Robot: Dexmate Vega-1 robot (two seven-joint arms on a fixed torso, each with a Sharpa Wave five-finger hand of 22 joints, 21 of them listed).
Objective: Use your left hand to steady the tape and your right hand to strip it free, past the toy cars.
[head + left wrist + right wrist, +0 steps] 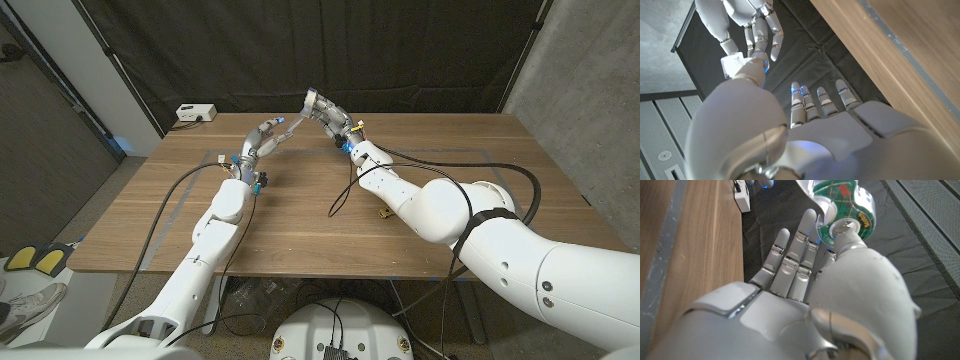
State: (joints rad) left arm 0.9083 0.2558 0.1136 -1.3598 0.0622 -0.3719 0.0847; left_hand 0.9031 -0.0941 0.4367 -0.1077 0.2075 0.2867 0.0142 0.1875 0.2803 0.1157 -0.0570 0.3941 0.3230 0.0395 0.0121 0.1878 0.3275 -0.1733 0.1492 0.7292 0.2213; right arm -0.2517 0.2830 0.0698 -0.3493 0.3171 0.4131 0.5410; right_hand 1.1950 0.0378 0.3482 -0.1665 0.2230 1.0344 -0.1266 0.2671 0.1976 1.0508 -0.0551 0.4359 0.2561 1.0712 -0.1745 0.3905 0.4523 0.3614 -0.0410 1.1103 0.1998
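Green-plaid tape dispenser [847, 207] raised at the far edge of the table [420, 230], between both hands.

It sits at the right hand [325, 108], pressed by the thumb against the fingertips, so that hand appears to hold it rather than the left. Left hand [262, 140] is lifted just beside it, fingers reaching toward the right hand, and whether it grasps anything I cannot tell. My judgement: the strip must be drawn along the line between the 2 hands.
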